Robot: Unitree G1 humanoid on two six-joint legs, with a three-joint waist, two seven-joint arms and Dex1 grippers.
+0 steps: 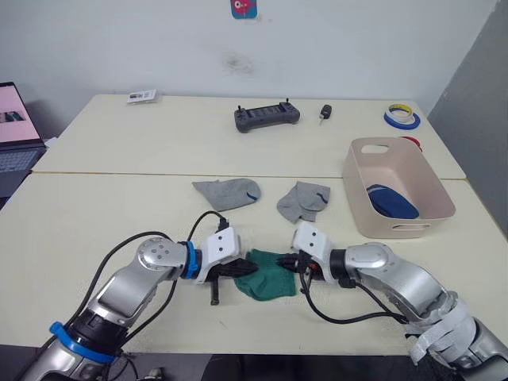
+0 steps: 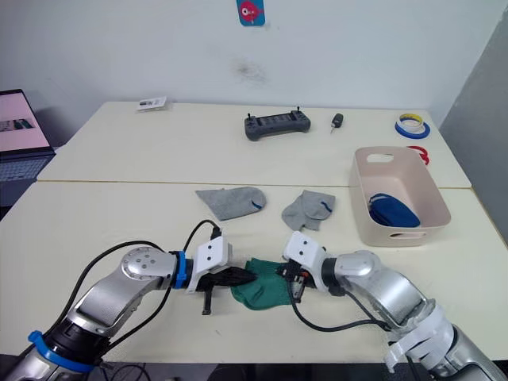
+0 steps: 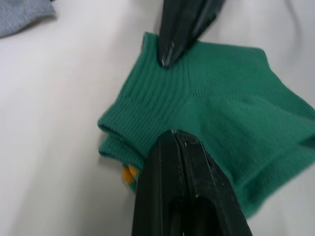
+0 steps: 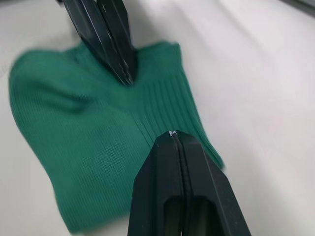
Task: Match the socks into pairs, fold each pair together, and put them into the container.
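- My left claw [image 1: 238,269] lies low on the bench [image 1: 119,214], its two black fingers pressed together with their tips on the left edge of the green socks [image 1: 268,275].
- My right claw [image 1: 290,262] comes in from the other side, fingers also closed tight, tips on the right edge of the same green socks; whether either claw has cloth pinched between its fingers, I cannot tell.
- In my left wrist view the green socks [image 3: 216,123] show ribbed cuffs stacked one on the other, with my right claw's tip resting on the far cuff edge.
- The green socks lie flat near the front edge of the bench, between my two claws.
- One grey sock [image 1: 226,192] lies spread out farther back, a blue mark at its end; a second grey sock [image 1: 303,200] lies crumpled just beside it to the right, apart from it.
- The pink tub [image 1: 361,171] stands to the right, well apart from my claws, with the blue socks [image 1: 390,201] lying inside at its near end.
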